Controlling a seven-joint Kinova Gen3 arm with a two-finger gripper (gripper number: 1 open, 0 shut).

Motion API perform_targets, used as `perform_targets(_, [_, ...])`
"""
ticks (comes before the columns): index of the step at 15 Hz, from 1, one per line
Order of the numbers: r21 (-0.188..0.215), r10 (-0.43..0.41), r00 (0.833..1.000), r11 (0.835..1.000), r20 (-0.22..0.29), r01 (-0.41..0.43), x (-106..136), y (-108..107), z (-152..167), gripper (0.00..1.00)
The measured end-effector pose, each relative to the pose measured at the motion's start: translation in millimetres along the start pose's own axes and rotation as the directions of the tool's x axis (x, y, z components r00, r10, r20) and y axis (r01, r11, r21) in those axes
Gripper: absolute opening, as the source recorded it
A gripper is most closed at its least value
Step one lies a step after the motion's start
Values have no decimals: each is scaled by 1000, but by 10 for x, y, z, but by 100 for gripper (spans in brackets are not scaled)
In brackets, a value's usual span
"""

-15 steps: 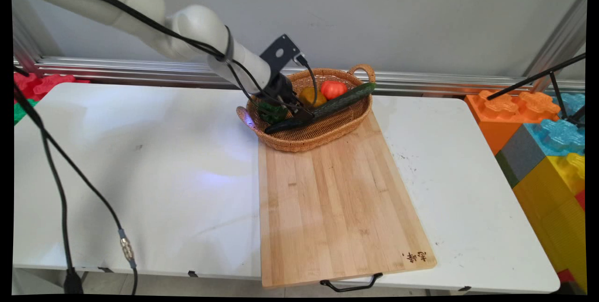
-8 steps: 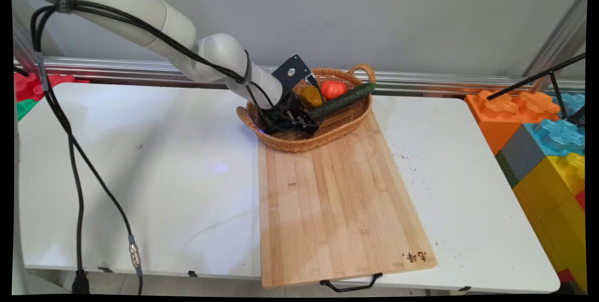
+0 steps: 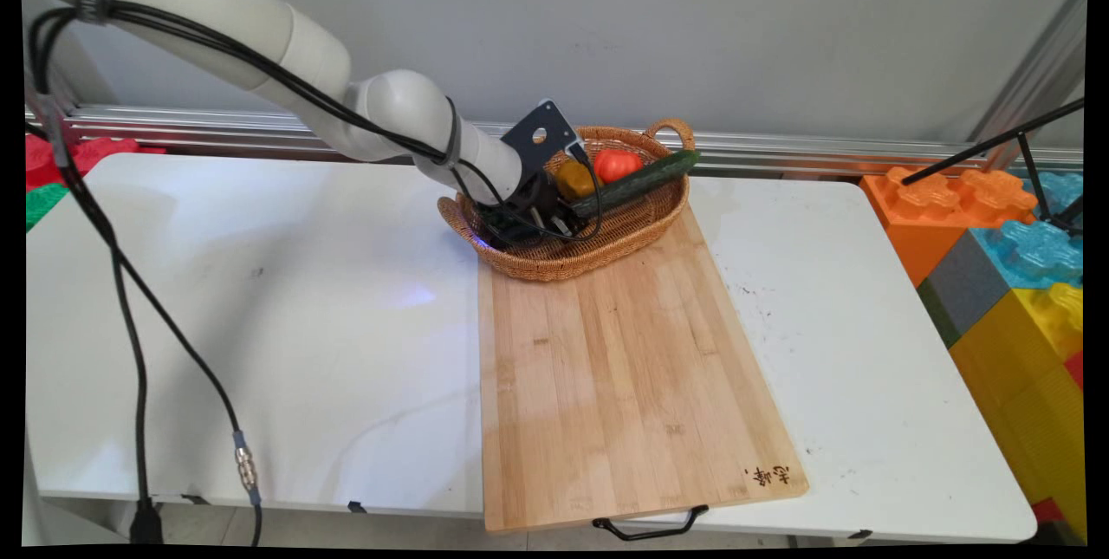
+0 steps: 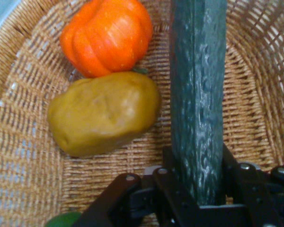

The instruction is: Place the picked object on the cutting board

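A woven basket (image 3: 598, 257) stands at the far end of a wooden cutting board (image 3: 624, 368). In it lie a long dark green cucumber (image 3: 645, 177), a brownish-yellow potato (image 3: 573, 179) and a red-orange tomato (image 3: 617, 165). My gripper (image 3: 554, 217) reaches down into the basket's left half. In the hand view the cucumber (image 4: 199, 94) runs straight up between the two fingers, and the gripper (image 4: 197, 158) is shut on its near end. The potato (image 4: 104, 113) and tomato (image 4: 109, 35) lie left of it on the basket floor (image 4: 19, 156). A bit of a green vegetable (image 4: 61, 220) shows at the bottom edge.
The board's black handle (image 3: 650, 529) hangs over the white table's (image 3: 260, 325) near edge. Large coloured toy blocks (image 3: 1014, 264) stand off the table's right end, with a black stand (image 3: 988, 143) above them. Black cables (image 3: 130, 308) hang at the left.
The gripper went down into the basket's left half over the cucumber's near end, hiding the green vegetable there. The cucumber's far end now sits slightly higher on the rim.
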Motion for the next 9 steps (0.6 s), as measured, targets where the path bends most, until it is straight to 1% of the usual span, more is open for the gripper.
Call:
perform_targets(3, [22, 6, 999, 1000, -38, -5, 72, 54, -240, 0])
perform_targets(6, [36, 37, 994, 999, -99, -34, 256, 178, -615, 0])
perform_targets(8, [33, 68, 988, 997, -139, -64, 390, 301, -856, 0])
perform_targets(9, [20, 83, 984, 997, -155, -80, 450, 388, -967, 0])
